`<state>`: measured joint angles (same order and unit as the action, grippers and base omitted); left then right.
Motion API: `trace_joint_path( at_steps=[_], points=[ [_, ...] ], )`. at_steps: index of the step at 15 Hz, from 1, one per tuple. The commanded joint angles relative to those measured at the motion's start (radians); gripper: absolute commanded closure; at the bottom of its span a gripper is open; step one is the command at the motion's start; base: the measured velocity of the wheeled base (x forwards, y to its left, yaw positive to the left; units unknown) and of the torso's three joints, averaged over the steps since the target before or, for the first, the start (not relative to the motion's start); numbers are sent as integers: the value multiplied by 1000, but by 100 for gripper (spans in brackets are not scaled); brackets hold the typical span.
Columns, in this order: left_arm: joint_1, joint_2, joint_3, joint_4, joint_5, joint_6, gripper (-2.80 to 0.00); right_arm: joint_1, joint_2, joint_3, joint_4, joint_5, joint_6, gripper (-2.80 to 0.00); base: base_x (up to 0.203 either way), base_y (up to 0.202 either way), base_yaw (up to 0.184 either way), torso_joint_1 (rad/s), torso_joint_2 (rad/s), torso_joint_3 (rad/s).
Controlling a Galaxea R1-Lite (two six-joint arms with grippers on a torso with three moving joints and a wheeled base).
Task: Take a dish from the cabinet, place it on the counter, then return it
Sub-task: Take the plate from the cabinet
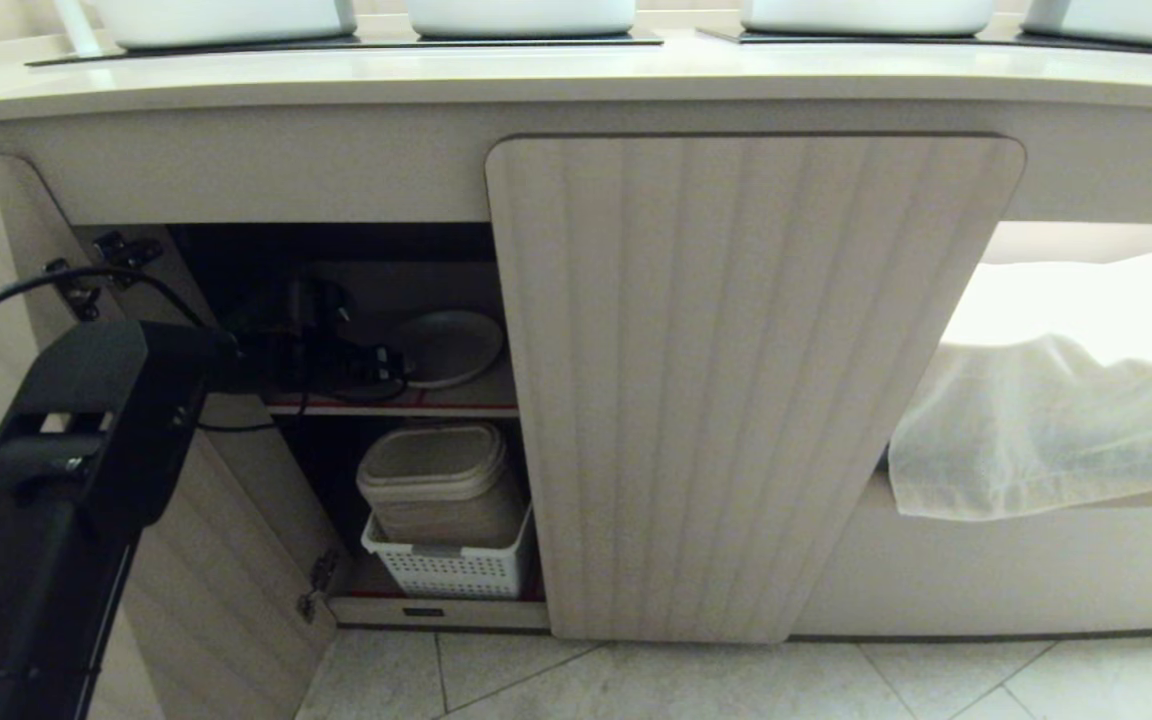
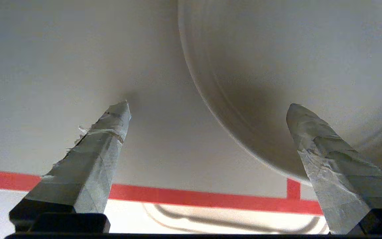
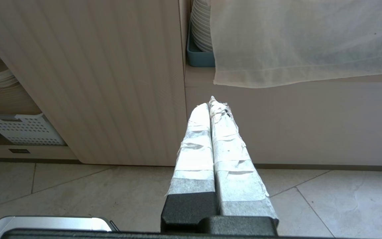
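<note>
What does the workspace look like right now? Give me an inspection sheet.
Surface: counter carries white vessels along its back edge.
Job's things: dish lies on the red-edged upper shelf of the cabinet; left door open, right door closed.
Clutter: lidded beige container in a white basket below the shelf.
Grippers: left gripper open, reaching to the dish, nothing held; right gripper shut, parked low facing the closed door.
Cables: black cable loops over the left arm.
Surroundings: white cloth over the neighbouring unit; tiled floor.

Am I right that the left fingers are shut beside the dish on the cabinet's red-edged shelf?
No: the left gripper is open, its fingers spread wide, as the left wrist view shows. It is beside the dish on the red-edged shelf.
</note>
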<state>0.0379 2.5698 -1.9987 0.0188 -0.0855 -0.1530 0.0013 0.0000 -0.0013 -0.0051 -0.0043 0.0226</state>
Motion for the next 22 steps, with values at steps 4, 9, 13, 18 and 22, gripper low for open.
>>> trace_joint_path(
  at_steps=[4, 9, 13, 18, 22],
  points=[
    [0, 0, 0, 33, -2, 30, -280, 0, 0, 0, 0, 0, 0, 0, 0, 0, 0, 0, 0, 0],
    [0, 0, 0, 43, 0, 32, -280, 0, 1, 0, 0, 0, 0, 0, 0, 0, 0, 0, 0, 0],
    [4, 6, -12, 31, -3, 32, -280, 0, 1, 0, -1, 0, 0, 0, 0, 0, 0, 0, 0, 0],
    [5, 32, -12, -19, 2, 30, -280, 0, 1, 1, -1, 0, 0, 0, 0, 0, 0, 0, 0, 0],
    [4, 38, -12, -30, 0, 32, -280, 0, 2, 0, 0, 0, 0, 0, 0, 0, 0, 0, 0, 0]
  ],
)
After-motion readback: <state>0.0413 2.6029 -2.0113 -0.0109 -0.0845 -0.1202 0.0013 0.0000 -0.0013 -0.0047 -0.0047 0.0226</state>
